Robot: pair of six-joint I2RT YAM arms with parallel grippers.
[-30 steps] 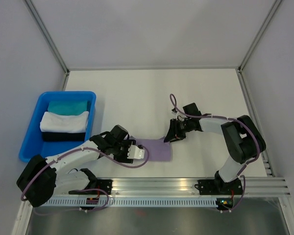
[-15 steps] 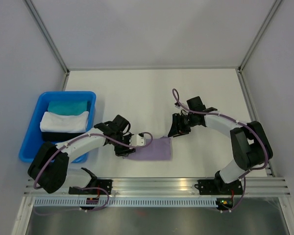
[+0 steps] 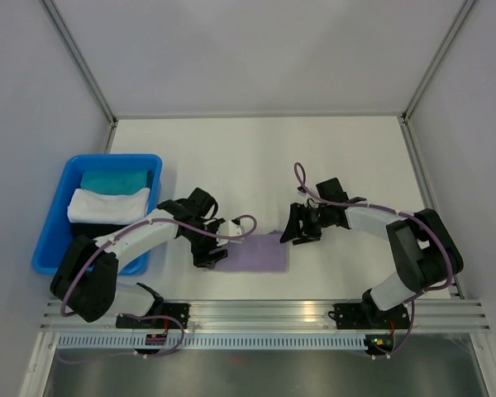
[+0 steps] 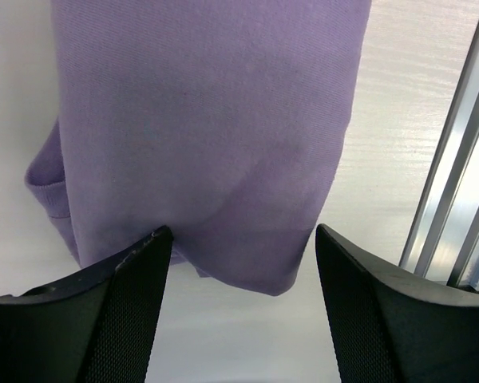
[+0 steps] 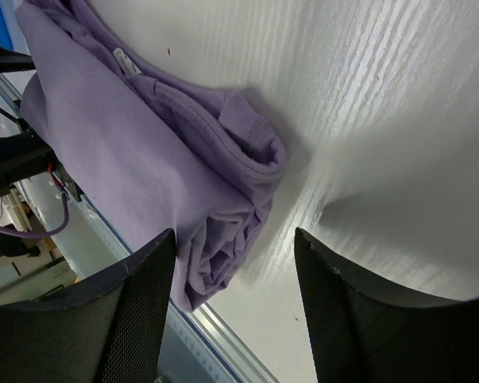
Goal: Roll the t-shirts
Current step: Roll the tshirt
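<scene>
Lying folded at lower centre of the top view, the t-shirt [image 3: 263, 255] sits free — left gripper [image 4: 239, 237] and right gripper [image 5: 234, 239] wide, empty. Pinching one loose layer could unravel it.

The white surface [image 3: 256, 157] is filling the middle of the frame. A folded lavender t-shirt [image 3: 260, 252] is lying flat on it at lower centre, and a blue plastic bin [image 3: 54, 213] is sitting on it at the left edge.
</scene>
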